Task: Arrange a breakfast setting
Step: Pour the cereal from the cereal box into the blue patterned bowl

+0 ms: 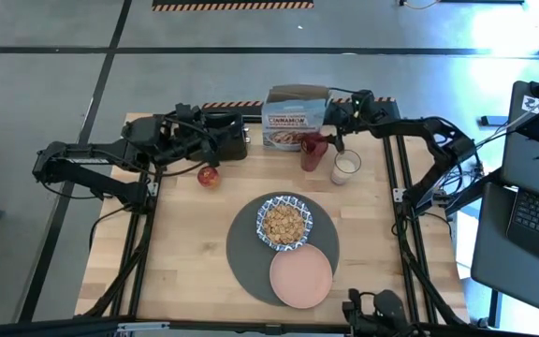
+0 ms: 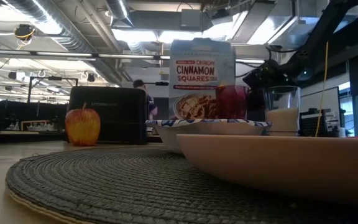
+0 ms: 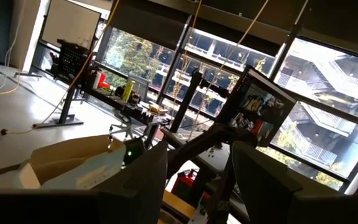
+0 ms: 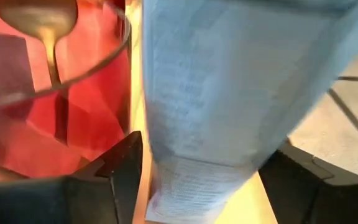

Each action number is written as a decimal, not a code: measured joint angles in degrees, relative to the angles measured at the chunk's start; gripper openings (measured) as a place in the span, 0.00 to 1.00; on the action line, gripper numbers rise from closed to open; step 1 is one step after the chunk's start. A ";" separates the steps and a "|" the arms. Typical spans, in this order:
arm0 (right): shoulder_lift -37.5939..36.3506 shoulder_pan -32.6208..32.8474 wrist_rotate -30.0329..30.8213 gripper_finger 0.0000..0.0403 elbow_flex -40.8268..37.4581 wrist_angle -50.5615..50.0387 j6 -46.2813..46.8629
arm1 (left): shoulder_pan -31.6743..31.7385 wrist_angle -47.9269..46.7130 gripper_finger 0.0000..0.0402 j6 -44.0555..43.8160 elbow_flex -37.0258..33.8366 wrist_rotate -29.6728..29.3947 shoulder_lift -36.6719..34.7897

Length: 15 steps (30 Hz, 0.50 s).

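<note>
red tumbler (image 1: pixel 313 151) just beside right tool (image 1: pixel 337 142), gold spoon (image 4: pixel 39 22) inside

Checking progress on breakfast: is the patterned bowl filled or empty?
Filled: in the high view the blue-and-white patterned bowl on the round dark-grey mat holds golden-brown cereal.

Both arms (image 1: pixel 92 159) are showing matte black links and bulky joints, with dark flat-sided fingers (image 4: pixel 114 171) tapering forward.

Bowl (image 1: pixel 284 223) and plate (image 1: pixel 300 277) on mat (image 1: pixel 246 248)
</note>
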 joint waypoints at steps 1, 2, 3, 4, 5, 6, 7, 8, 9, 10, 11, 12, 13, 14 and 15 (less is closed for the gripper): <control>-0.54 -0.04 0.00 0.62 0.00 -0.21 0.00 | 0.00 -0.01 0.43 -0.01 0.00 0.00 0.00; -0.97 -0.21 0.06 0.62 0.00 -0.76 -0.12 | 0.00 0.00 0.43 -0.02 0.00 -0.01 0.00; -1.39 -0.55 0.04 0.62 0.00 -1.50 -0.32 | 0.00 0.00 0.43 -0.02 -0.01 -0.02 0.00; -1.79 -0.97 -0.20 0.62 0.00 -2.51 -0.73 | 0.00 0.00 0.43 -0.02 0.00 -0.02 0.00; -2.25 -1.45 -0.44 0.62 0.00 -3.73 -1.53 | 0.00 0.00 0.43 -0.02 0.00 -0.02 0.00; -2.74 -1.87 -0.39 0.62 0.00 -4.95 -2.54 | 0.00 0.00 0.43 -0.02 0.00 -0.02 0.00; -3.22 -2.31 -0.29 0.62 0.00 -6.43 -3.92 | 0.00 0.00 0.43 -0.02 0.00 -0.02 0.00; -3.65 -2.85 0.07 0.62 0.00 -8.19 -5.33 | 0.00 0.00 0.43 0.00 0.00 -0.01 0.00; -4.08 -3.45 0.30 0.62 0.00 -10.08 -6.77 | 0.02 0.00 0.43 -0.01 0.00 -0.02 0.00; -4.46 -4.04 0.95 0.62 0.00 -11.75 -8.29 | 0.02 0.00 0.43 0.00 0.00 -0.02 0.00; -4.74 -4.48 1.72 0.62 0.00 -12.87 -9.32 | 0.02 0.00 0.43 0.00 0.00 -0.02 0.00; -4.94 -4.84 2.86 0.62 0.00 -13.45 -9.97 | 0.02 -0.01 0.43 0.06 0.00 -0.02 0.00; -5.08 -5.31 3.98 0.62 0.00 -13.85 -10.29 | 0.02 0.00 0.43 0.09 0.00 -0.02 0.00; -5.13 -5.78 4.80 0.62 0.00 -13.91 -10.26 | 0.02 -0.01 0.43 0.10 0.00 -0.02 0.00; -5.15 -6.07 5.71 0.62 0.00 -13.73 -10.12 | 0.02 0.00 0.43 0.11 0.00 -0.03 0.00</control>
